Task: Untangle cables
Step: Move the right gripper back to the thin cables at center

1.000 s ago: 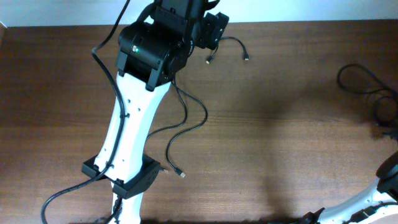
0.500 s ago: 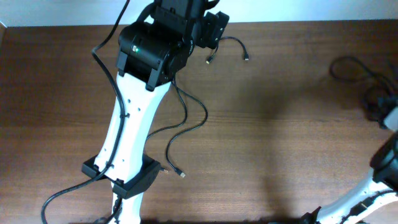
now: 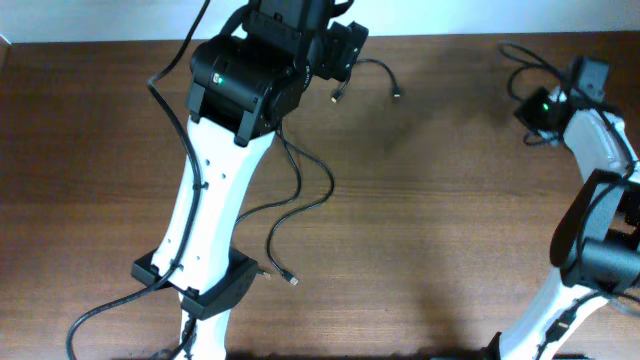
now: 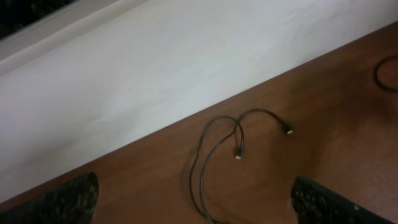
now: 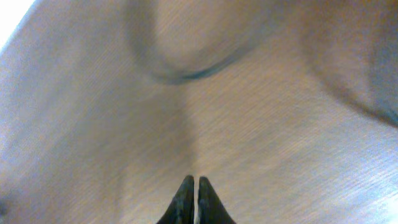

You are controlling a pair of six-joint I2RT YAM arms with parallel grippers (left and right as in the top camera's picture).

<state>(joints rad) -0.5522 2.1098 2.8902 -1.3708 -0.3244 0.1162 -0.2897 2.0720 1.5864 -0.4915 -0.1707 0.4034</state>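
Note:
Thin black cables lie on the brown table and run under my left arm, with plug ends at the top and near the arm's base. In the left wrist view the same cables lie ahead between my fingers. My left gripper is wide open and empty, near the far table edge. My right gripper is shut at the far right. A small cable tangle trails from it. In the right wrist view it shows as a blurred arc.
A white wall runs along the far table edge. My left arm's long white link crosses the left half of the table over the cables. My right arm's base stands at the near edge.
My right arm has swung up and to the left from the right edge. The cable tangle there has moved with it toward the far edge. The left arm and its cables have not moved.

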